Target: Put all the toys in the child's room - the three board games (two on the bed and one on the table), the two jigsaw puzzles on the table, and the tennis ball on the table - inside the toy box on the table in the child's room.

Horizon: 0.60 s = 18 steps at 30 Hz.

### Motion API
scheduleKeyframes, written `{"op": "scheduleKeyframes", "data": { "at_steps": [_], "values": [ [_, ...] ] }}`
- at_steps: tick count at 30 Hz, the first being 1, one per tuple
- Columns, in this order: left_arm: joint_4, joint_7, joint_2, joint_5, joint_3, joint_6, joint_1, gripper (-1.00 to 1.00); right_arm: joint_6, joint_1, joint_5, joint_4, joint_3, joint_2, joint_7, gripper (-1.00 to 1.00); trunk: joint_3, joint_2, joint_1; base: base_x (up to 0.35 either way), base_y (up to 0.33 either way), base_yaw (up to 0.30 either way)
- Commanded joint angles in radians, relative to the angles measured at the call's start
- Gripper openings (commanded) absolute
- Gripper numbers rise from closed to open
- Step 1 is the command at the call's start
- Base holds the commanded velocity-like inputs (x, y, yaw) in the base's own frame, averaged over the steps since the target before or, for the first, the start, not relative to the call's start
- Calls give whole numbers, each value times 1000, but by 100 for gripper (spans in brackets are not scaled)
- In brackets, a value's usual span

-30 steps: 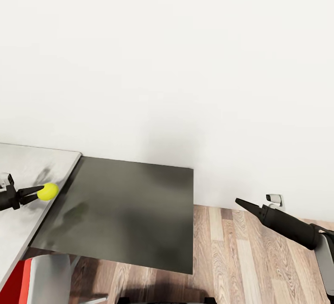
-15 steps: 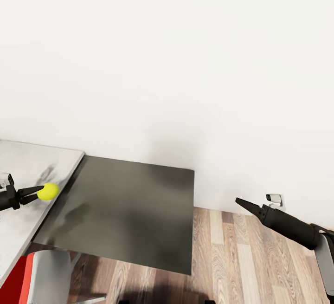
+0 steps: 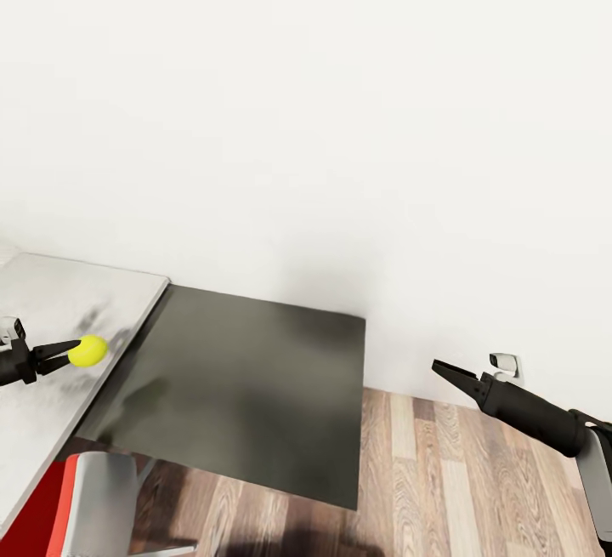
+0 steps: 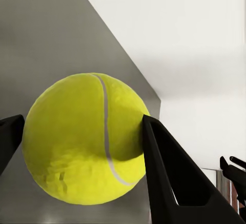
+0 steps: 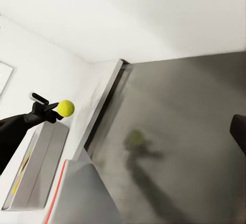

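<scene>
**Tennis ball held over the table**

We see the tennis ball (image 3: 87, 350) at about eight o'clock in the head view, pinched between the two dark fingers of our left hand (image 3: 70, 352), which is closed against its sides. It hangs above the pale grey top of the table (image 3: 51, 302), near the edge where the lower dark grey section (image 3: 246, 387) begins. Our right hand (image 3: 439, 367) sits at four o'clock over the wooden floor (image 3: 450, 480), its fingers wide open and holding nothing.
</scene>
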Motion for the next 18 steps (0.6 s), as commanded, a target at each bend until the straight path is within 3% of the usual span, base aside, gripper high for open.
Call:
{"op": "scheduleKeyframes", "data": {
  "at_steps": [1, 18],
  "values": [
    [1, -5, 0, 5, -5, 6, -1, -100, 6, 0, -3, 0, 0, 0, 0, 100, 0, -2, 1, 0, 0, 104],
    [-5, -5, -2, 5, -5, 3, -1, -100, 7, 0, -13, 1, -2, 0, 6, 100, 26, -2, 1, 0, 0, 98]
  ]
}}
